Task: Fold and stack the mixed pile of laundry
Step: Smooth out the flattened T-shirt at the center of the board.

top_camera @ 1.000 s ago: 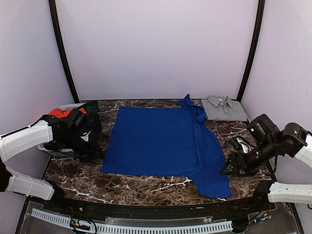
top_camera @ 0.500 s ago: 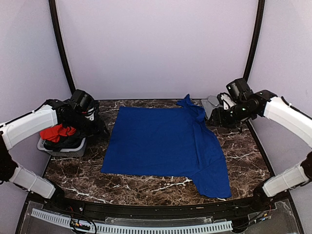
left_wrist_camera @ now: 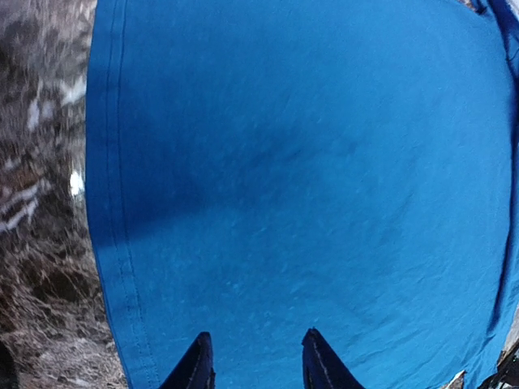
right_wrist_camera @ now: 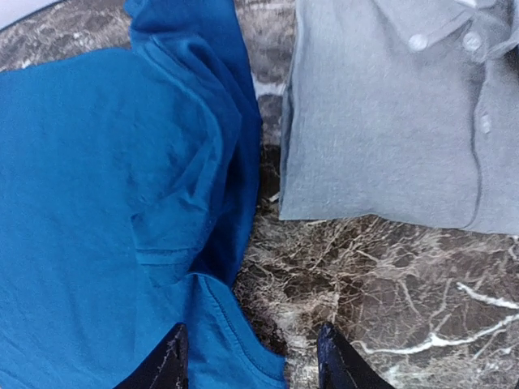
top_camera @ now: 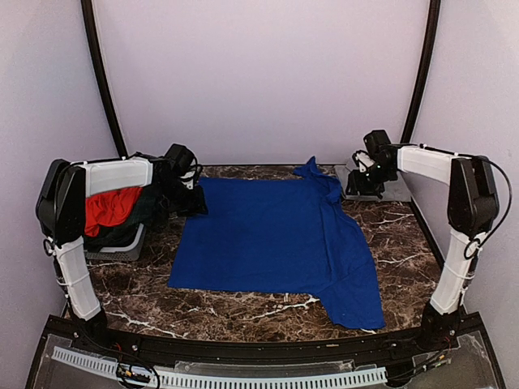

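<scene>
Both arms have swung up to the far edge of the blue T-shirt (top_camera: 259, 235), which lies spread flat across the middle of the tabletop (top_camera: 130, 292) in the overhead frame. The left tool (left_wrist_camera: 258, 369) hangs over the shirt's upper-left corner. Its jaws stand moderately apart with nothing between them, and the stitched hem runs down the left side of its wrist view. The right tool (right_wrist_camera: 253, 365) sits at the upper right, its jaws wider and also empty. It straddles the shirt's bunched sleeve edge and a strip of bare marble. The folded grey shirt (right_wrist_camera: 381, 121) lies just beside that sleeve at the upper right, apart from it. The red-orange garment (top_camera: 109, 207) waits in the basket (top_camera: 122, 247) at the left of the overhead frame. I judge the step in hand to be taking the two far corners to fold the shirt toward the bottom of the frame. To do it well, I would shift the left tool toward the hem so it bites the corner itself rather than the cloth further in. I would bring the right tool fully onto the blue fabric, catching every layer of the doubled-over sleeve. It must stay clear of the grey shirt, or the finished fold gets dragged. Both tools should close together and lift evenly, since the shirt's right side already reaches lower in the overhead frame and would skew the fold.
</scene>
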Available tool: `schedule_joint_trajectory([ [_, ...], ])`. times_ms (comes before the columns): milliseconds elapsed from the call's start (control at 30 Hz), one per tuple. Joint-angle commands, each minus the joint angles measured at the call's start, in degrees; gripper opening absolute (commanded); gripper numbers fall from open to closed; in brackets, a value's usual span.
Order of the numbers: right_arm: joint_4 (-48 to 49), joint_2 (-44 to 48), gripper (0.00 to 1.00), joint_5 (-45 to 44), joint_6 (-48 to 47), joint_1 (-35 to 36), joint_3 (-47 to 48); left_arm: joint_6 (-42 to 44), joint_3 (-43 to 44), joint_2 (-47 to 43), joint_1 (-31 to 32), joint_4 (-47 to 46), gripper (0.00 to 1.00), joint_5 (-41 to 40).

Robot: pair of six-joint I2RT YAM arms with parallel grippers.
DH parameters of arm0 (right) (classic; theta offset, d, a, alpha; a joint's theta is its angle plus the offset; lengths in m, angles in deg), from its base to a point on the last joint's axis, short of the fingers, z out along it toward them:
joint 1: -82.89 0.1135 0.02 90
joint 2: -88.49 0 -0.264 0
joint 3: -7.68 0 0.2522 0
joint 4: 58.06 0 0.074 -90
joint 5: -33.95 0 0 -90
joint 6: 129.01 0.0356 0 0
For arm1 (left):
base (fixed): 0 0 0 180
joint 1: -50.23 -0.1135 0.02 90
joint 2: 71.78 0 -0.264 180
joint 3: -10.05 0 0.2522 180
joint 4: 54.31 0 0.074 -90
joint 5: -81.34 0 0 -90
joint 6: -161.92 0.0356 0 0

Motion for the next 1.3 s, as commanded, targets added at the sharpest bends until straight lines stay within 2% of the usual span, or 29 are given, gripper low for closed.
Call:
schedule_joint_trajectory([
  [0,0.8,-4.0,0.50,3.2,-2.4,0.1,-1.3,-0.5,-4.6,-1.4,0.4,-0.8,0.35,1.5],
  [167,0.9,-5.9,0.49,2.0,-1.5,0.1,-2.9,-5.5,-12.8,-3.4,1.7,-2.3,0.32,2.1],
  [300,0.7,-6.7,0.43,1.5,-0.7,0.0,-4.4,-10.2,-18.9,-5.5,2.3,-4.0,0.32,4.0],
  [400,0.3,-7.0,0.35,0.7,-0.2,-0.1,-6.3,-11.8,-21.6,-7.9,2.3,-3.1,0.32,2.4],
  [533,-0.3,-7.2,0.30,0.5,-0.3,-0.2,-8.8,-12.3,-24.3,-10.4,2.3,-1.9,0.32,1.1],
  [633,-1.7,-7.6,0.20,0.0,-0.8,-0.2,-9.8,-12.2,-25.7,-11.2,2.3,-0.7,0.32,0.0],
  [733,-3.7,-6.1,0.00,-3.4,-0.3,-0.2,-11.3,-12.4,-27.3,-12.3,2.3,0.1,0.32,-0.7],
  [1000,-11.6,2.4,0.00,-17.1,1.4,0.9,-18.8,-15.3,-32.9,-17.7,2.3,2.4,0.32,-1.3],
  [1267,-18.6,5.6,0.00,-18.0,2.2,3.9,-17.9,-17.7,-38.3,-25.1,2.5,7.5,0.32,-0.9],
])
